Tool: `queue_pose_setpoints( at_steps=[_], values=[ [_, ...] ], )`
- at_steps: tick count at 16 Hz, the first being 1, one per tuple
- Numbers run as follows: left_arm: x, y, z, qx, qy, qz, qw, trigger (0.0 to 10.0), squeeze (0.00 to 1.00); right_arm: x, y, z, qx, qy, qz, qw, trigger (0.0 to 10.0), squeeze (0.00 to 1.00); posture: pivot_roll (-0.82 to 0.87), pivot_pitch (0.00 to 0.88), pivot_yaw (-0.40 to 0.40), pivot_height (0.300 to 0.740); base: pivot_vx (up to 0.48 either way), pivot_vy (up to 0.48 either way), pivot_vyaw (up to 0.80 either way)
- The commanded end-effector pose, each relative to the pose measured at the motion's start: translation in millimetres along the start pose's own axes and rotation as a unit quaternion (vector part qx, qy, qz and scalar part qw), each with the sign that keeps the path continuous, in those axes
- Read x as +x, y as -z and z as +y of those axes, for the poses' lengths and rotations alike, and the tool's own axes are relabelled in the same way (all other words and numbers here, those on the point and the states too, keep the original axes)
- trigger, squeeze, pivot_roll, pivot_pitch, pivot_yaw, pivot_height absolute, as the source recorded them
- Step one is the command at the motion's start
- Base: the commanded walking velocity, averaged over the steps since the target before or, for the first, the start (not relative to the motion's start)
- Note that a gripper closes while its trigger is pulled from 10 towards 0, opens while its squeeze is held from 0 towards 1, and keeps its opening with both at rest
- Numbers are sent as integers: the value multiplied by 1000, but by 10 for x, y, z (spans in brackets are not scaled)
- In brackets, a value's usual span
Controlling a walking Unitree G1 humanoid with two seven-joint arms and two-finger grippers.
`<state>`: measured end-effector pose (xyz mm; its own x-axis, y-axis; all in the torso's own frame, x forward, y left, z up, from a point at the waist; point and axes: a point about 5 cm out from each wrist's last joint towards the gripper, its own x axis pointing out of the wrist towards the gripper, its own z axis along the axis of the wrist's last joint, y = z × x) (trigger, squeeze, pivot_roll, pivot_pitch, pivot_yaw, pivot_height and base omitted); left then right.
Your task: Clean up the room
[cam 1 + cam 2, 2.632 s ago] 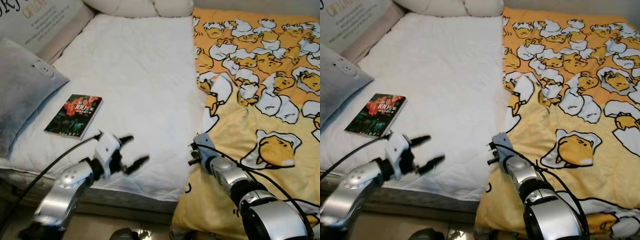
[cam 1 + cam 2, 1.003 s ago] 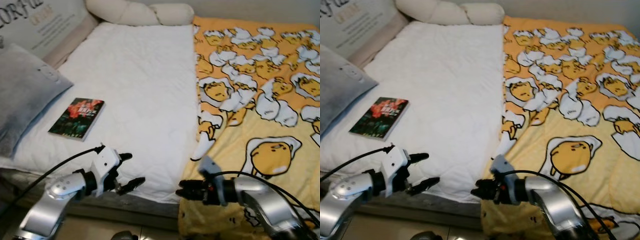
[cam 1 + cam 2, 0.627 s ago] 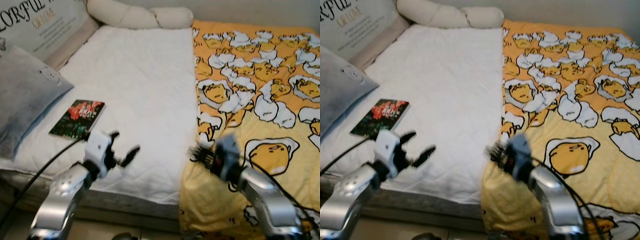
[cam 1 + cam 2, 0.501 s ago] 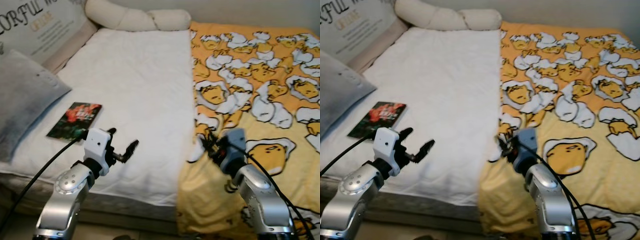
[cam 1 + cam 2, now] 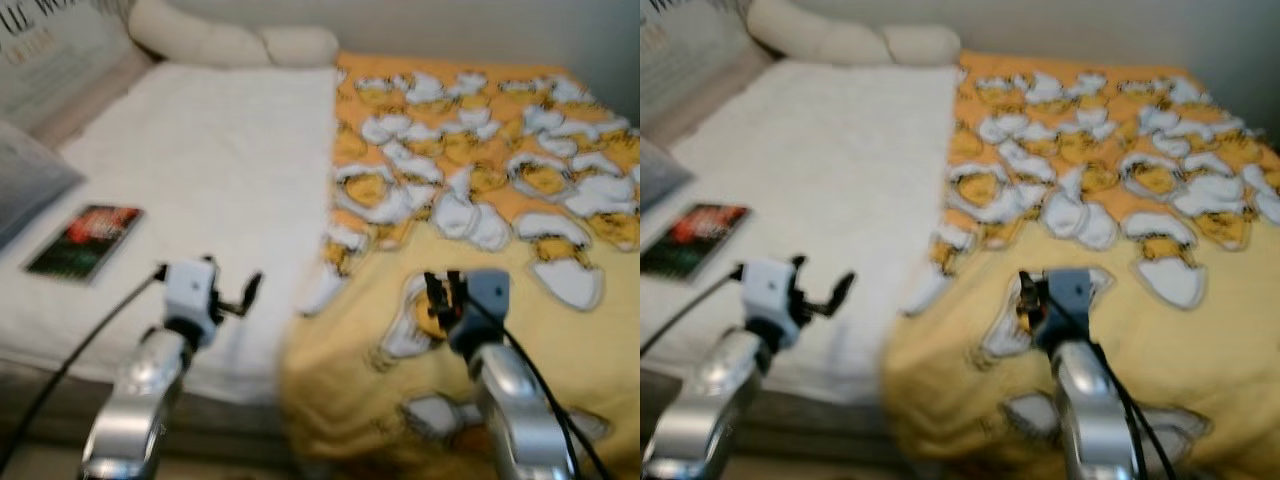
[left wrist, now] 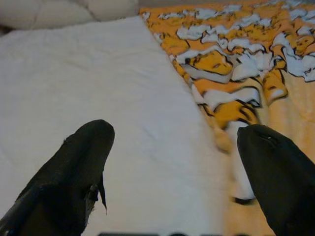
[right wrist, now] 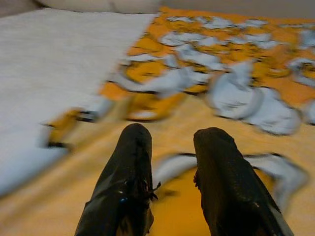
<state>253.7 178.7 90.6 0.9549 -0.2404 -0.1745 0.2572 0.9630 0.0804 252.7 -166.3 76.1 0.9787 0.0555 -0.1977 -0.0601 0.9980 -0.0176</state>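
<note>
Head views, blurred, show both arms raised over the near bed edge. Left gripper hangs over the white mattress with its jaws spread wide and nothing between them. Right gripper sits above the yellow blanket, jaws a narrow gap apart, holding nothing. Farther left a book lies flat near the mattress edge. White pillows line the far end.

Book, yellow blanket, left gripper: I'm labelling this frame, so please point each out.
book [image 5: 82,238], left eye view, middle of its cover.
yellow blanket [image 5: 560,330], left eye view, plain yellow area.
left gripper [image 5: 240,296], left eye view, between its fingertips.
</note>
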Motion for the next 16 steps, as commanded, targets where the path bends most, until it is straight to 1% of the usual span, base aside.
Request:
queue_pose_setpoints(
  at_steps=[1, 3, 4, 8, 12, 16],
  values=[
    [30, -30, -59, 2, 7, -5, 1000, 10000, 0, -22, 66, -82, -8, 26, 13, 1000, 10000, 0, -7, 0, 17, 740, 0, -480, 0],
    [50, -25, -78, 7, 5, -4, 1000, 10000, 0, -29, 121, -90, 4, 40, 21, 999, 10000, 0, -6, 0, 16, 740, 0, -480, 0],
    [73, -16, -109, 12, 5, -3, 1000, 10000, 0, -35, 172, -87, 12, 46, 31, 998, 10000, 0, -10, 0, 17, 740, 0, -480, -600],
    [108, -19, -133, 14, 3, -4, 1000, 10000, 0, -35, 216, -86, 20, 53, 40, 998, 10000, 0, -11, 0, 15, 740, 0, -464, -800],
    [127, -13, -152, 18, 0, -5, 1000, 10000, 0, -36, 270, -141, 24, 72, 50, 996, 10000, 0, -12, 0, 11, 740, 0, -438, -800],
    [137, -10, -158, 20, -1, -6, 1000, 10000, 0, -37, 275, -151, 24, 76, 51, 996, 10000, 0, -13, 0, 11, 740, 0, -412, -800]
  ],
)
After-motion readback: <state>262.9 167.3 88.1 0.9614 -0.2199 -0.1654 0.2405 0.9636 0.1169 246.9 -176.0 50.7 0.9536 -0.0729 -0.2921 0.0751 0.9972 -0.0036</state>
